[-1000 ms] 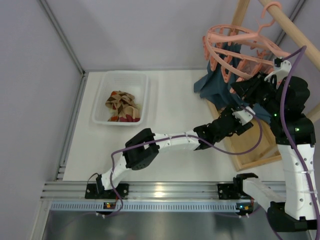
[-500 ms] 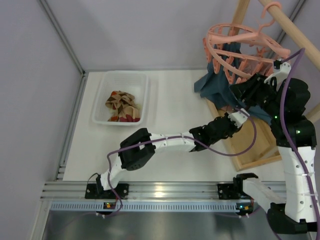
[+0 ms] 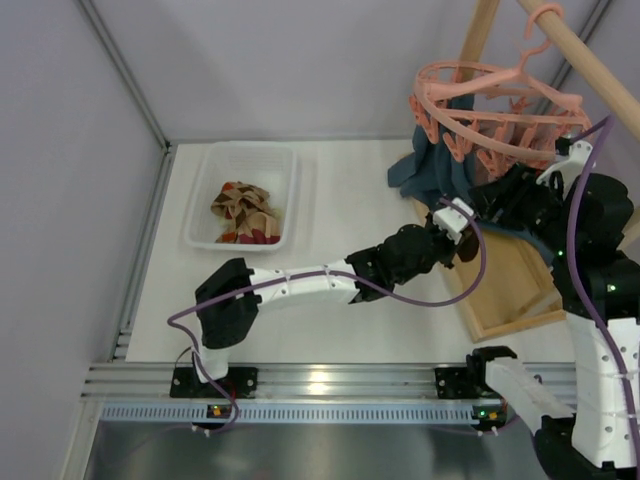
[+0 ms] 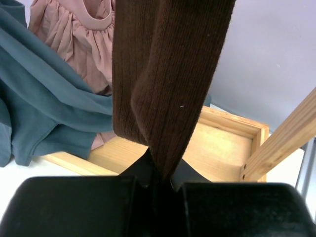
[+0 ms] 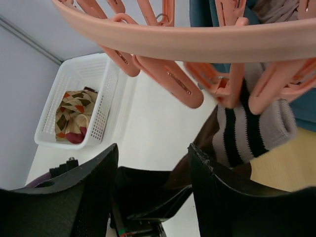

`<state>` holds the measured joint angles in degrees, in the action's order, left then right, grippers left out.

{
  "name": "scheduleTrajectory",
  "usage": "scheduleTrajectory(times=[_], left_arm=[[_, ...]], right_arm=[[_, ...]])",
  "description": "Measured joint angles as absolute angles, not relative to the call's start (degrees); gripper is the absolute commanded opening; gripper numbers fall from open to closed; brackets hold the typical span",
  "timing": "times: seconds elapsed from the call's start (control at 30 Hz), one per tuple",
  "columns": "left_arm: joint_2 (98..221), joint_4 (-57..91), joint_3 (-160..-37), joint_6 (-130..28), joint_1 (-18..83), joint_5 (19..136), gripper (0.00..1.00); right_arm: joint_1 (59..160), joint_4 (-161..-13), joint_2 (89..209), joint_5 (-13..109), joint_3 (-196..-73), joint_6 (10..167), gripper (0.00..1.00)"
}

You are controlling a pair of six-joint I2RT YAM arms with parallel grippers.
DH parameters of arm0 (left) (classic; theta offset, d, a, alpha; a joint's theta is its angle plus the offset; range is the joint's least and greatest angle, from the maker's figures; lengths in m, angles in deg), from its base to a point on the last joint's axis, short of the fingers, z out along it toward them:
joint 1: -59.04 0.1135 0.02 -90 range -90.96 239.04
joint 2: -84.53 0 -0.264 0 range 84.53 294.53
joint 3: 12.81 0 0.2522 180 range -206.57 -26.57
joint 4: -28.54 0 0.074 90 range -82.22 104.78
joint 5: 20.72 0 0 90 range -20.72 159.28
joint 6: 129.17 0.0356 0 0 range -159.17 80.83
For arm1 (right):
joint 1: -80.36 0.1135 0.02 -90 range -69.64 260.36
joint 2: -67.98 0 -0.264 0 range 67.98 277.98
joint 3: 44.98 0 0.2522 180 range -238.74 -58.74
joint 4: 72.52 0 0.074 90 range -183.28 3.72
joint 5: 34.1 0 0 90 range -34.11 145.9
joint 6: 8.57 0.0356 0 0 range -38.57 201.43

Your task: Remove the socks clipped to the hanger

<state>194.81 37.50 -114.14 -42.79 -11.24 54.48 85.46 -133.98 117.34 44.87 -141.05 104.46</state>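
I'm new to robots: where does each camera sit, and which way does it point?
Top external: fixed above and behind, looking down on table, white basket and hanger; left arm and right arm show.
Left wrist: on the left arm, facing along the left end effector, shut on a dark brown sock.
Right wrist: on the right arm, looking beneath the hanger's clips; the open right end effector frames the bottom.
Shared: top and right wrist both show basket, hanger.
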Motion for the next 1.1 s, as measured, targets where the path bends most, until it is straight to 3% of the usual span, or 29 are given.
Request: scheduleTrajectory(times=[0.6,1.1], left_arm=[[182.5,37.5,-102.3,-43.7,-11.2,51.9,0.00],[180.3,37.5,-100.9,-46.7,-11.2,54.7,0.00]], right_arm=[[85.5,-145.5,116.4,57.0,-151.5,99.1,0.53],[85.5,-139.4,122.2,58.5,-149.0,100.6,0.49]])
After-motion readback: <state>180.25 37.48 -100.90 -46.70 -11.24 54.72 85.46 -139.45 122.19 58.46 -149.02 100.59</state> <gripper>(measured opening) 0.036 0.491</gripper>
